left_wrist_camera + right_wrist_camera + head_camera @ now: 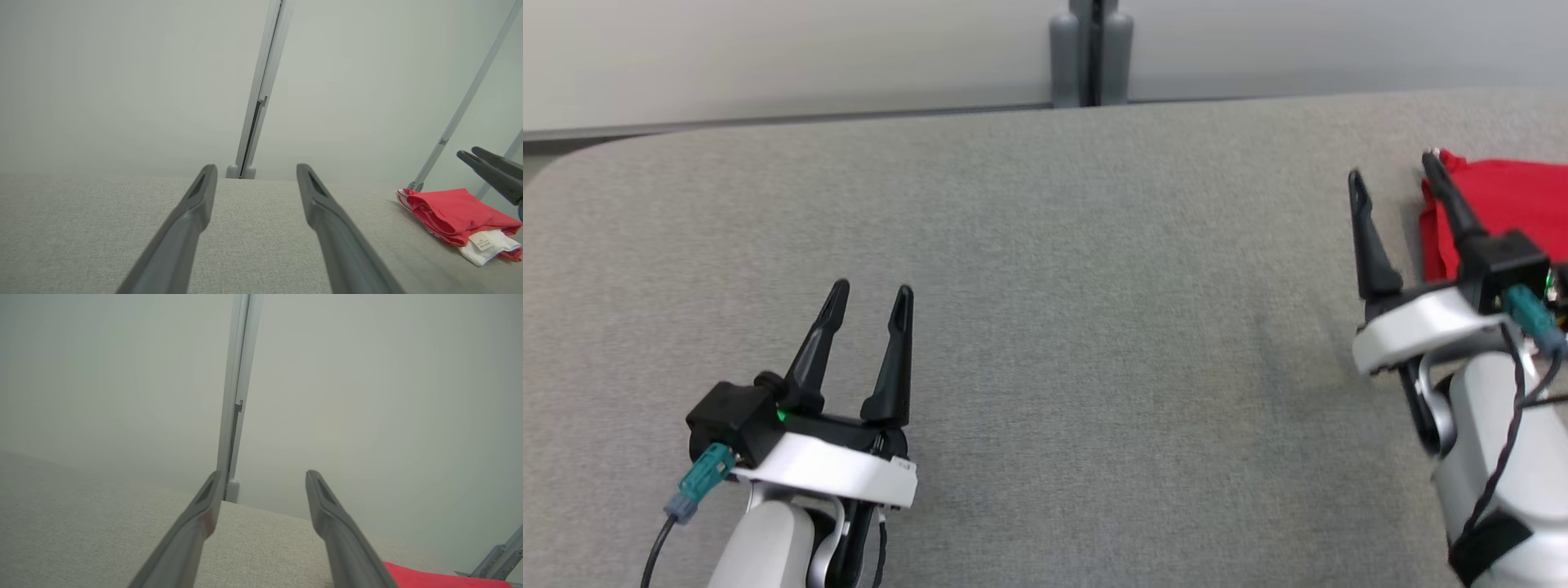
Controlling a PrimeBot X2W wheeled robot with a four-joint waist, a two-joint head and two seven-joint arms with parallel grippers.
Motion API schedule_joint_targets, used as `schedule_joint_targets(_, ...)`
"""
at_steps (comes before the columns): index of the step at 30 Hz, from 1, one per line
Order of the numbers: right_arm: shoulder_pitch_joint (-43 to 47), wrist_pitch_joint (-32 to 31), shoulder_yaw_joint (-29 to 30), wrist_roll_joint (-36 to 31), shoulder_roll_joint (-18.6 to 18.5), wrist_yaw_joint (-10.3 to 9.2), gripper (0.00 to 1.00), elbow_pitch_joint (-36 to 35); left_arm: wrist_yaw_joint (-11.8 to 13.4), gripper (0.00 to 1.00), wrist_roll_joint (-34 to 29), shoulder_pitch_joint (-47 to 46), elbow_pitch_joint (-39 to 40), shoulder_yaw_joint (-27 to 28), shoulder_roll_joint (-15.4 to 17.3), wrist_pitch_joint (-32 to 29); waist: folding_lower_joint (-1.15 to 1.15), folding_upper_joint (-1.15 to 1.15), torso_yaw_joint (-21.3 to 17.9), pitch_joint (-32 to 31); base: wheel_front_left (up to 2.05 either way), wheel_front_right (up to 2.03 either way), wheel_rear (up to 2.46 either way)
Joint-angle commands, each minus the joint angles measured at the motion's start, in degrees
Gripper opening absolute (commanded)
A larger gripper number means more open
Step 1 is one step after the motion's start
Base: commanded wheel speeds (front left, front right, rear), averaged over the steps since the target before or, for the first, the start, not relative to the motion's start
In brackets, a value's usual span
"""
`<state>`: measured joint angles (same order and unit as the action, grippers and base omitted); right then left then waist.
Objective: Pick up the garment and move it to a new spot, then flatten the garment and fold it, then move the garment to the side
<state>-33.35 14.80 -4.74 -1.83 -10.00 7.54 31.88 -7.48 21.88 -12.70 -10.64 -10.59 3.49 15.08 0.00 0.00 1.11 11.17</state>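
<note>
The garment [1507,204] is red, folded into a compact bundle at the far right of the grey table [1045,327]. The left wrist view shows the garment [453,212] with a white inner layer and a label at its near end. My right gripper [1392,167] stands open just left of the garment, above the table, with nothing between its fingers; a red corner of the garment [433,577] shows low in the right wrist view. My left gripper [872,296] is open and empty at the lower left, far from the garment. The right gripper's fingertips [470,157] also show in the left wrist view.
A grey post [1092,53] rises behind the table's far edge against a pale wall. Slanted metal struts [461,110] stand beyond the table's right end. The table's far left corner is rounded.
</note>
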Motion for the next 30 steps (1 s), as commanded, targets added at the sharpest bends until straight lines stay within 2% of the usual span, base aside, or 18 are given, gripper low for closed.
schedule_joint_targets(1,1.7,0.3,0.0,0.6,0.2,-0.1,1.0,-0.7,0.0,1.0,-0.4,0.8,0.2,0.4,0.2,0.1,0.0,0.0,2.5,-2.8,0.0,0.0,0.0)
schedule_joint_targets(9,15.0,0.4,2.5,6.1,5.7,-0.1,1.0,-9.9,0.0,1.0,-3.1,5.4,-0.5,4.1,-0.4,0.1,0.0,0.0,4.3,-6.2,0.0,0.0,0.0)
schedule_joint_targets(13,20.6,0.4,2.5,9.8,6.8,-0.1,1.0,-13.2,0.1,1.0,-3.6,7.1,0.3,5.6,-0.5,0.1,0.0,0.0,4.5,-7.3,0.0,0.0,0.0)
schedule_joint_targets(15,23.7,0.4,1.5,14.0,7.0,-0.09,1.0,-14.8,0.7,1.0,-3.0,7.9,0.5,6.1,-0.5,0.1,0.0,0.0,4.4,-7.7,0.0,0.0,0.0)
schedule_joint_targets(20,26.3,0.4,0.7,16.2,7.0,-0.07,1.0,-16.3,1.8,1.0,-2.5,9.0,-0.4,6.3,-0.5,0.1,0.0,0.0,4.1,-8.2,0.0,0.0,0.0)
schedule_joint_targets(23,26.9,0.4,0.6,15.3,7.0,-0.07,1.0,-16.7,2.9,1.0,-1.9,9.2,-1.8,5.5,-0.5,0.1,0.0,0.0,4.1,-8.2,0.0,0.0,0.0)
schedule_joint_targets(30,27.4,0.4,1.0,15.4,7.0,-0.07,1.0,-17.2,3.5,1.0,-2.4,8.2,-2.6,4.3,-0.5,0.1,0.0,0.0,4.5,-8.3,0.0,0.0,0.0)
